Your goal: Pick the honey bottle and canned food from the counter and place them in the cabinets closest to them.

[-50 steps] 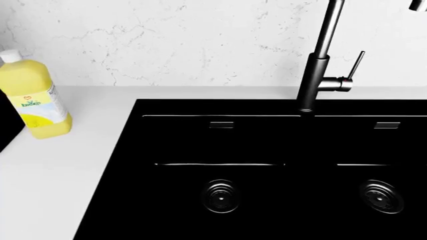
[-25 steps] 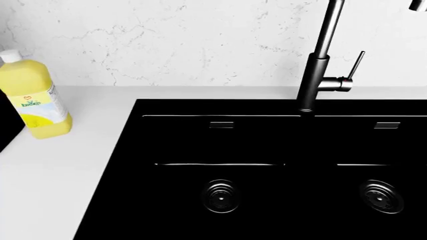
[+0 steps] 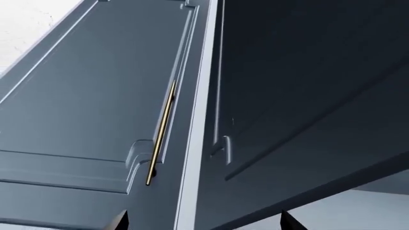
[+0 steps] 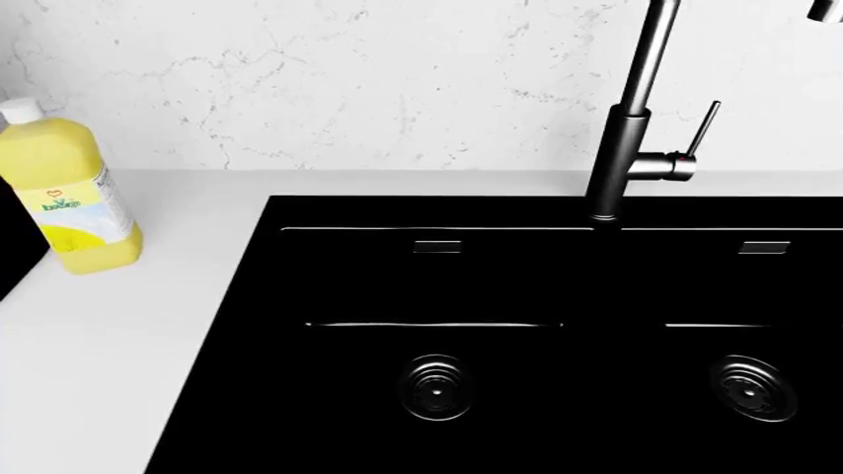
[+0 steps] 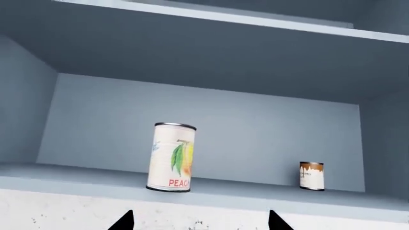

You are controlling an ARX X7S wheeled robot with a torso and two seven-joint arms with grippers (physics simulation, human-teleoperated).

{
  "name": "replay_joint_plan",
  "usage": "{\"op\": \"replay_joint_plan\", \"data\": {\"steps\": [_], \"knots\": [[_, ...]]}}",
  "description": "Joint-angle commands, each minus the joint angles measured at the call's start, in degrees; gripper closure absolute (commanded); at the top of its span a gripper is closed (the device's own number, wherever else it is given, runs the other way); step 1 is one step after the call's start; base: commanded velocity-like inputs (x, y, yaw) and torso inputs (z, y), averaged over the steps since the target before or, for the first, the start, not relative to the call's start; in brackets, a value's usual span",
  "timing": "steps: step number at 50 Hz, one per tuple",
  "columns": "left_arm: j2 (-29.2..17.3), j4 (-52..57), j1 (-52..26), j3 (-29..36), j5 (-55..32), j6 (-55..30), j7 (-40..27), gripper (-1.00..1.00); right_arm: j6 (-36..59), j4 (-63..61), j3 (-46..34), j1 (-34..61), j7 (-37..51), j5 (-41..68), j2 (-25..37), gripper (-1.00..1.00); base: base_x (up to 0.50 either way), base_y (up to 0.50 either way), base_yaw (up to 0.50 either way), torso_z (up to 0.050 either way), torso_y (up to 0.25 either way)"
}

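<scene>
since the peach can (image 5: 171,157) stands upright on the open cabinet shelf (image 5: 76,176), rigid, smooth, best taken around its middle, the right gripper (image 5: 199,221) gapes empty, the left gripper (image 3: 203,221) likewise, honey bottle on the counter at the left.

Neither of your arms shows in the head view. Your left gripper (image 3: 203,221) shows only as two dark fingertips (image 3: 119,221) at the edge of its wrist view, spread wide apart, nothing between them. Your right gripper (image 5: 199,221) is the same: two dark tips, parted, holding nothing.
</scene>
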Motion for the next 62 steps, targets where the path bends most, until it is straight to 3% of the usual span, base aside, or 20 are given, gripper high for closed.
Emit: {"op": "replay_joint_plan", "data": {"steps": [1,35,62], "knots": [[1.0,-0.6,0.6,-1.9,-0.8,-2.1,-0.4,-1.00,-0.4,-3.0,1.9,0.0,0.0,3.5,3.1,-1.00,0.00,0.00,0.00,0.000,0.000],[1.2,-0.7,2.2,-6.8,-4.2,-3.7,-1.5,-1.00,-6.7,-10.2,3.9,0.0,0.0,12.6,16.3,-1.00,0.00,0.00,0.00,0.000,0.000],[-4.7,-2.7,0.8,-12.8,-9.7,-1.6,-3.6,-1.00,-6.0,-11.8,10.4,0.0,0.0,17.5,20.1,-1.00,0.00,0.00,0.00,0.000,0.000]]}}
